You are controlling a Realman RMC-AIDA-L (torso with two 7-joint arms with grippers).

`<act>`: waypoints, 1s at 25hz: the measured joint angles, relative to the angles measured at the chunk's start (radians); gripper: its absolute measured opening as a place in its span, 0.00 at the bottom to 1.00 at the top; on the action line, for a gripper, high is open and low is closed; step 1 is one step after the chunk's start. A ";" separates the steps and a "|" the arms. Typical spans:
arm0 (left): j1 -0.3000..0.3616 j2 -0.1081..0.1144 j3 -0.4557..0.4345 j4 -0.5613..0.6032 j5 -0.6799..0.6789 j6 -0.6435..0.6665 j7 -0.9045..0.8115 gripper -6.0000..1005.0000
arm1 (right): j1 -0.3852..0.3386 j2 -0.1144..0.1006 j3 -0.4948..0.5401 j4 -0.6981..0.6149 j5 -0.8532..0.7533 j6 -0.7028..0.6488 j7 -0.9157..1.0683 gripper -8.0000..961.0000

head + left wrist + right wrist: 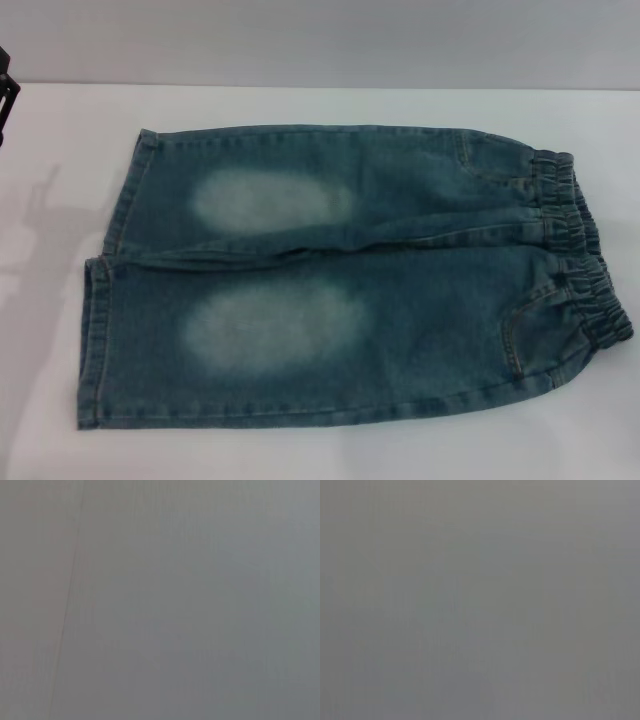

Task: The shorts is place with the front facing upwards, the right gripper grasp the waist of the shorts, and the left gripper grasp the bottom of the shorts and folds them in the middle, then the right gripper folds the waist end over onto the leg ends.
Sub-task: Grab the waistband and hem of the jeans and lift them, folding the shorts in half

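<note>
The shorts (340, 280) lie flat and spread out on the white table (320, 105), front side up, with a pale faded oval on each leg. The waist of the shorts (575, 250), a gathered elastic band, points to the right. The bottom of the shorts (97, 340), two straight stitched leg ends, points to the left. Only a small part of one gripper shows in the head view. Both wrist views show only a plain grey surface, with no fingers and no cloth.
A small dark part (6, 95) pokes in at the left edge of the head view, near the table's far side; it is part of a gripper. White table shows on all sides of the shorts.
</note>
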 joint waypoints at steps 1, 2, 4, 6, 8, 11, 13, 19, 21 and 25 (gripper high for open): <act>0.000 0.000 0.000 -0.001 0.000 0.000 0.000 0.85 | 0.001 0.000 0.000 0.000 0.000 0.004 0.000 0.63; 0.000 0.000 0.000 -0.001 0.000 0.000 0.000 0.85 | 0.004 0.000 0.000 0.000 0.000 0.009 0.000 0.63; 0.000 -0.001 0.000 -0.002 0.000 0.000 0.000 0.85 | 0.005 -0.001 0.000 -0.001 0.000 0.010 0.000 0.63; 0.000 -0.001 0.002 -0.002 0.000 0.001 0.000 0.85 | 0.007 -0.001 0.000 -0.001 0.000 0.010 0.000 0.63; 0.001 -0.001 0.008 -0.002 0.001 0.003 -0.001 0.85 | 0.008 -0.001 0.000 -0.001 0.000 0.011 0.000 0.63; 0.001 0.000 0.014 0.001 0.012 0.005 -0.007 0.85 | 0.009 -0.002 0.000 -0.001 0.000 0.011 0.000 0.63; 0.001 0.002 0.018 0.004 0.025 0.004 -0.029 0.84 | 0.009 -0.002 0.000 -0.001 0.000 0.011 0.000 0.63; 0.018 0.014 0.076 0.117 0.091 -0.034 -0.306 0.84 | 0.009 -0.002 0.000 -0.001 0.000 0.014 0.000 0.63; 0.038 0.022 0.125 0.211 0.114 -0.066 -0.448 0.84 | 0.009 -0.002 0.000 -0.001 0.000 0.017 0.000 0.63; 0.064 0.070 0.229 0.379 0.192 -0.155 -0.780 0.84 | 0.003 -0.002 0.000 -0.004 0.000 0.022 0.000 0.63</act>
